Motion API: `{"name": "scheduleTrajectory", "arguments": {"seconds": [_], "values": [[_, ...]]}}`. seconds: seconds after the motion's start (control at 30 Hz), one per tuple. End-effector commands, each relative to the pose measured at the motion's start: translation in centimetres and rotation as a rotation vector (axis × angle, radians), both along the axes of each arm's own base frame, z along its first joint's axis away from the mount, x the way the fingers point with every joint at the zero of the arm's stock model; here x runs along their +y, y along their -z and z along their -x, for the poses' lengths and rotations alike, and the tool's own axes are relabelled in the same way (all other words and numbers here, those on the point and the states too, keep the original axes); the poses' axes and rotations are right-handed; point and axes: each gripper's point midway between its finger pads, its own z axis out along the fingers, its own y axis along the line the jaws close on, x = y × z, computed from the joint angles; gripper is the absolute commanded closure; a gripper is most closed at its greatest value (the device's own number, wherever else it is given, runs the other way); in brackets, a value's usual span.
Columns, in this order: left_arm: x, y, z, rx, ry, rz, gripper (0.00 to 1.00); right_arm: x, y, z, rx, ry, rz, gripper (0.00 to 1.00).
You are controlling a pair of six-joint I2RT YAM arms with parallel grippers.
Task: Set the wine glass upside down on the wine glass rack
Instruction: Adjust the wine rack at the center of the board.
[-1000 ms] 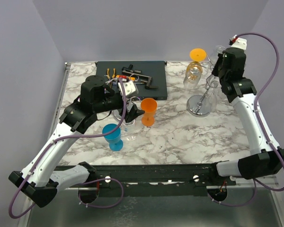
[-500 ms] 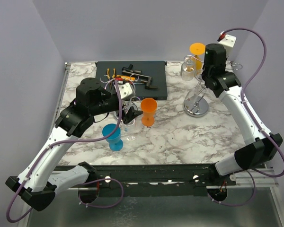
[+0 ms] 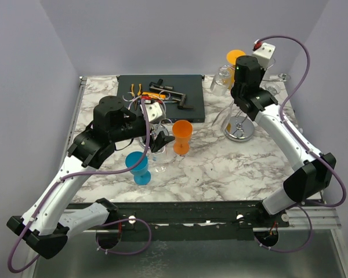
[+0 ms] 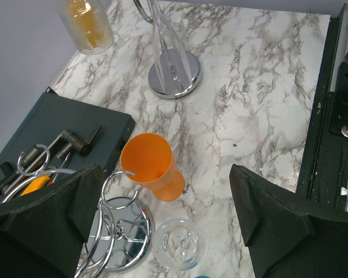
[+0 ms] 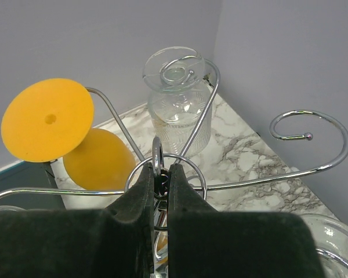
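Note:
The chrome wine glass rack (image 3: pixel 239 128) stands at the back right. My right gripper (image 5: pixel 161 174) is shut on the ring at the rack's top (image 3: pixel 239 99). An orange glass (image 5: pixel 46 119) and a clear ribbed glass (image 5: pixel 178 107) hang upside down from its arms. One hook (image 5: pixel 310 130) is bare. A clear wine glass (image 4: pixel 180 243) stands upright on the marble, directly below my open left gripper (image 4: pixel 165 200), which holds nothing. In the top view that glass (image 3: pixel 160 163) is partly hidden by the left gripper (image 3: pixel 158 141).
A second chrome rack (image 4: pixel 119 237) stands just left of the clear glass. An upright orange glass (image 3: pixel 182 137) and a blue one (image 3: pixel 140 168) flank it. A dark tray (image 3: pixel 188 107) with tools lies at the back. Another clear glass (image 5: pixel 330 243) sits at the right wrist view's corner.
The right arm has swung left and the rack it grips has shifted left with it. The left arm has drawn back slightly and stays open above the clear glass.

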Motion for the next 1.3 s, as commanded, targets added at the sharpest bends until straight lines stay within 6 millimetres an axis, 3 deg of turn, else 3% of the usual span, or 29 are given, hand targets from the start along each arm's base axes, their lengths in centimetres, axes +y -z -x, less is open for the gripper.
{"name": "scheduleTrajectory", "arguments": {"seconds": [0.0, 0.13, 0.43, 0.77, 1.0, 1.13, 1.27], "values": [[0.5, 0.0, 0.2, -0.015, -0.019, -0.005, 0.01, -0.9, -8.8, 0.8, -0.360, 0.066, -0.222, 0.99], [0.5, 0.4, 0.2, -0.011, -0.015, -0.011, 0.01, -1.3, -8.9, 2.2, -0.387, 0.036, -0.239, 0.74], [0.2, 0.0, 0.3, -0.003, -0.003, 0.000, 0.01, -0.1, -9.0, 2.9, -0.341, -0.077, -0.257, 0.49], [0.5, -0.6, 0.0, 0.018, -0.047, 0.019, 0.01, 1.7, -12.9, 4.5, -0.333, -0.265, -0.227, 0.42], [1.3, -0.9, -1.6, 0.044, -0.166, 0.025, 0.01, 8.1, -12.6, 5.1, -0.144, -0.591, -0.174, 0.34], [2.6, -0.5, -2.6, 0.060, -0.270, 0.012, 0.01, 12.9, -11.6, 6.6, -0.060, -0.725, -0.122, 0.34], [3.7, 0.2, -2.4, 0.082, -0.315, -0.016, 0.01, 16.5, -10.4, 8.2, 0.008, -0.822, -0.112, 0.34]]}}
